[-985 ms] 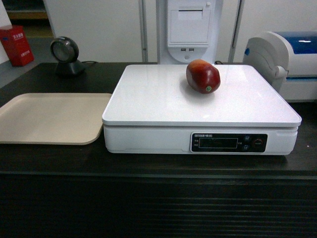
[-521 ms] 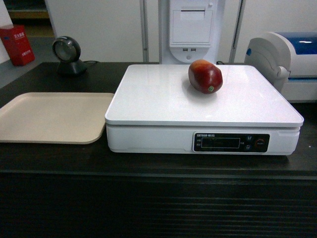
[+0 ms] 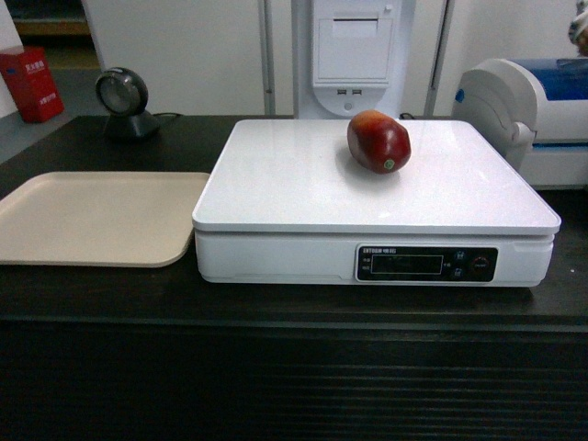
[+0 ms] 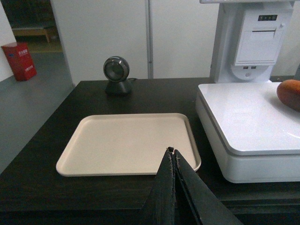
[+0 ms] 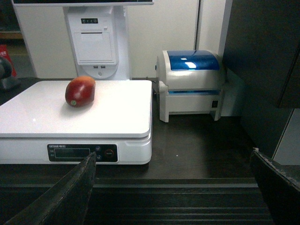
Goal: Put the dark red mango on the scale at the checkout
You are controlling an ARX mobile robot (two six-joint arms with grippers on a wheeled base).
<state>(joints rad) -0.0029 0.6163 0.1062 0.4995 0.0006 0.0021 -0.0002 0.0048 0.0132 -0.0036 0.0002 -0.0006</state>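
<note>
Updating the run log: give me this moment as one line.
mango: on scale, released | left gripper: shut, above tray near edge | right gripper: open, empty, pulled back | counter

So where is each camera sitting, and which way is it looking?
Head: up on the robot, looking forward and down at the scale on the checkout; no arms show.
Left wrist: on the left arm, facing the beige tray; shut left gripper shows.
Right wrist: on the right arm, facing the scale; open right gripper shows.
All three see the dark red mango.
</note>
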